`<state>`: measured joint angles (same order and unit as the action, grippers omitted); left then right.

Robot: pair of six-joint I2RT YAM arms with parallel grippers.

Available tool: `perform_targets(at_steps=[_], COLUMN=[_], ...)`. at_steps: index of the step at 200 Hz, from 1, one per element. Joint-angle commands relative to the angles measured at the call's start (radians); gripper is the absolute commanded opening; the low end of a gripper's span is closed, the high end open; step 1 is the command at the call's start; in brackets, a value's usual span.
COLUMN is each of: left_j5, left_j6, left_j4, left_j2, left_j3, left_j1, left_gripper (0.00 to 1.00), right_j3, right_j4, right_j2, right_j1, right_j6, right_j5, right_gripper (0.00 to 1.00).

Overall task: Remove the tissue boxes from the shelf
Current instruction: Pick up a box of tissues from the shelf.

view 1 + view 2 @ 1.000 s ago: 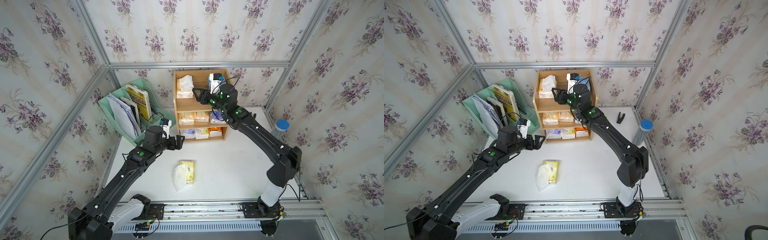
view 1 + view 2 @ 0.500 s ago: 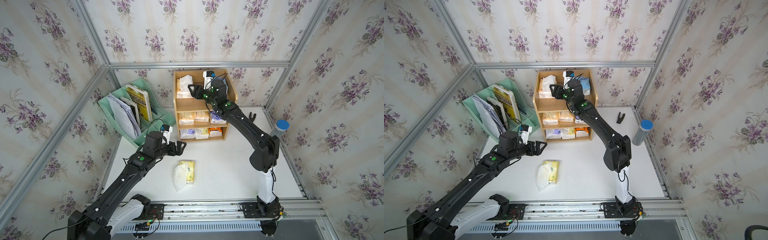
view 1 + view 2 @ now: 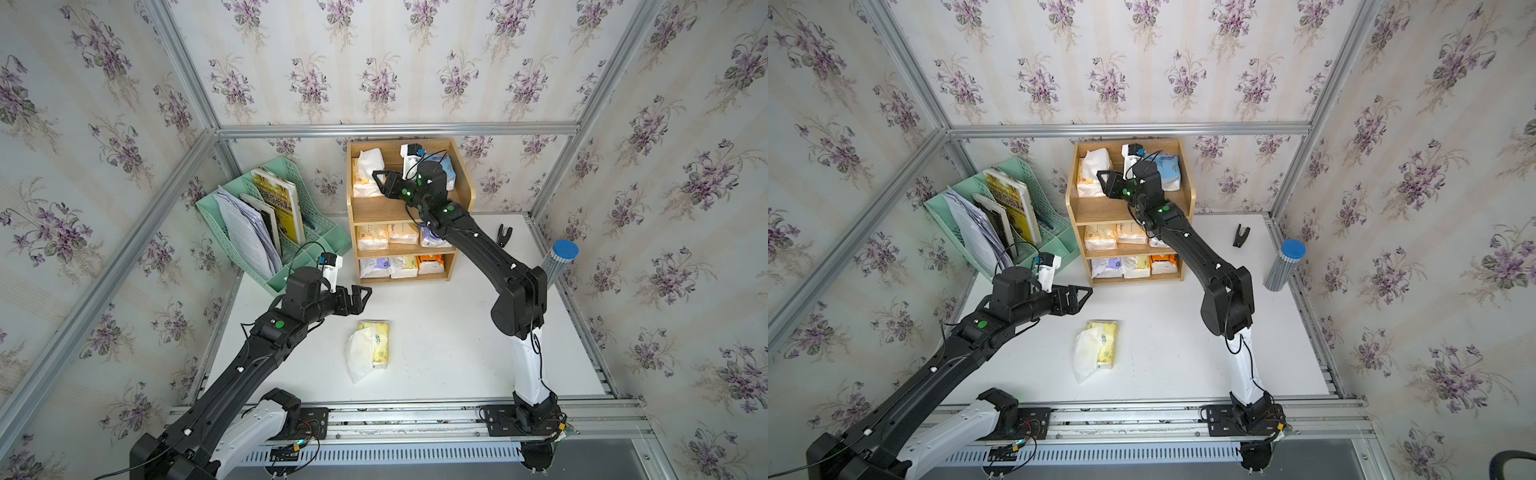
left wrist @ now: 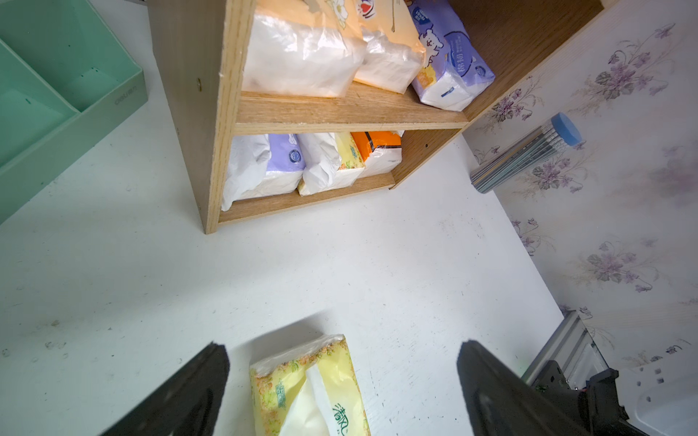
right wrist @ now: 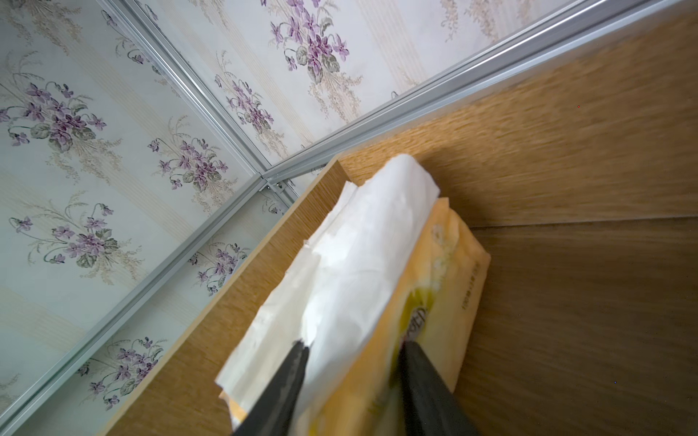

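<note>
right gripper [image 5: 353, 349] pinched narrow on the pale orange pack [image 5: 434, 302] | pack sits between its jaws, shelf [image 3: 466, 185] top tier, 9 o'clock side | left gripper [image 3: 363, 299] wide, yellow pack [image 3: 380, 345] at its 6 o'clock

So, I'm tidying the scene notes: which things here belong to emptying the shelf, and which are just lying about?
Job: shelf; tissue packs on its tiers; pale orange pack gripped by the right pincer; yellow pack already on the table.
Lying about: green file rack with papers and book; blue-capped tube; black clip.
</note>
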<state>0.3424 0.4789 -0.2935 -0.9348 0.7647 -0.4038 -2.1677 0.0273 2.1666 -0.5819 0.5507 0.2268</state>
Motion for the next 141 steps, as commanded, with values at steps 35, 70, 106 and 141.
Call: perform_targets(at_steps=[35, 70, 106, 141], left_j5=[0.000, -0.025, -0.036, -0.011], left_j6=[0.021, 0.029, 0.039, 0.071], left_j4=[-0.009, -0.040, -0.058, 0.003], left_j2=[0.039, 0.081, 0.112, 0.153], left_j3=[0.010, 0.020, 0.043, 0.045], left_j1=[-0.001, -0.006, -0.013, -0.021], left_gripper=[0.99, 0.99, 0.99, 0.99], right_j3=[-0.003, -0.002, 0.010, 0.084], right_j4=[-0.024, -0.054, -0.108, -0.108], right_j2=[-0.043, -0.090, -0.138, -0.215], right_j1=[-0.005, -0.006, -0.005, -0.006], right_j6=[0.029, 0.014, -0.009, -0.022], right_j5=[0.044, 0.031, 0.026, 0.022], right_gripper=[0.12, 0.01, 0.00, 0.00])
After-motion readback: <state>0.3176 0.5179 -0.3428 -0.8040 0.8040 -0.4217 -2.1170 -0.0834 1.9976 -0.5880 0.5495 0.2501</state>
